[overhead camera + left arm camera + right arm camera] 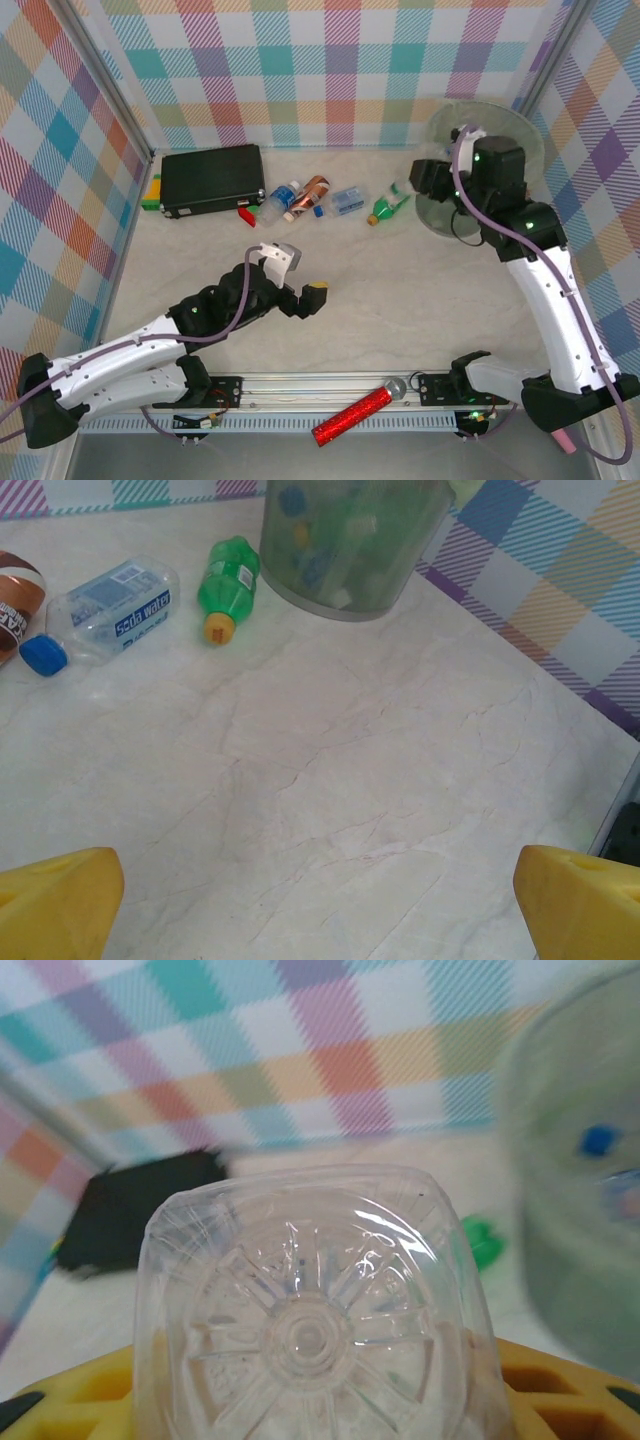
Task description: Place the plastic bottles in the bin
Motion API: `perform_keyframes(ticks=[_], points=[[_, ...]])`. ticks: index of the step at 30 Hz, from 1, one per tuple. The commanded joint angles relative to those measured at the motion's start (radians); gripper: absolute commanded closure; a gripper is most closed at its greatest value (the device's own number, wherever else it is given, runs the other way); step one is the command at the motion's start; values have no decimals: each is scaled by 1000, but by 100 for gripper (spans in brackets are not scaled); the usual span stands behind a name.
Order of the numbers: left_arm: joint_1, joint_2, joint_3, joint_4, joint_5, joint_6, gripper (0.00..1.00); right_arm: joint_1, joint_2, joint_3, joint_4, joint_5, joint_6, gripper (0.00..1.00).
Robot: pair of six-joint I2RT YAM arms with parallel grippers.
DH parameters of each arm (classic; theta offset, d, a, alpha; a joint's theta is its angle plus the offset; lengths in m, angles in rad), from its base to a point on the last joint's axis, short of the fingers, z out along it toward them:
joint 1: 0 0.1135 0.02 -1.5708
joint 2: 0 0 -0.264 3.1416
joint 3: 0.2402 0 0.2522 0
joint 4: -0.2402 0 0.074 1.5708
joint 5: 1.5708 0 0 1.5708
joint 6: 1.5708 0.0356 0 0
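Clear plastic bottle [310, 1320] clamped in my right fingers [560, 1390], just beside the round translucent pale-green bin [505, 115]. Left fingers [60, 900] spread wide, empty, over the pale marbled surface [330, 780]. Green bottle [228, 585] lies near bin.

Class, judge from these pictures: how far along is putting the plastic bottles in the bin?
Done: several bottles show through the bin wall. In hand: the right claw grips a clear bottle by the bin. Left: the green bottle, the water bottle and others on the table; left claw open.
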Motion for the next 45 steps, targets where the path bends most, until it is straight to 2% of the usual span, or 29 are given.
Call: perform_keyframes(ticks=[1, 7, 12, 18, 23, 30, 39, 45], points=[[-13, -18, -32, 48, 1, -43, 0, -65, 33, 65, 24, 208, -58, 51], [-13, -11, -90, 110, 45, -81, 0, -152, 139, 165, 122, 393, -116, 54], [-13, -10, -119, 141, 71, -105, 0, -229, 304, 275, 146, 411, -119, 51], [-12, -13, -134, 145, 73, -124, 0, -256, 501, 387, 180, 480, -121, 52], [-13, -14, -140, 133, 74, -136, 0, -273, 653, 518, 180, 468, -126, 52], [-13, -16, -150, 122, 51, -142, 0, -284, 938, 875, -74, 440, -94, 51], [-13, 20, -145, 138, 50, -130, 0, -336, 958, 777, -182, 327, -15, 49], [-13, 53, -150, 163, 66, -138, 0, -353, 989, 767, -232, 257, -44, 47]])
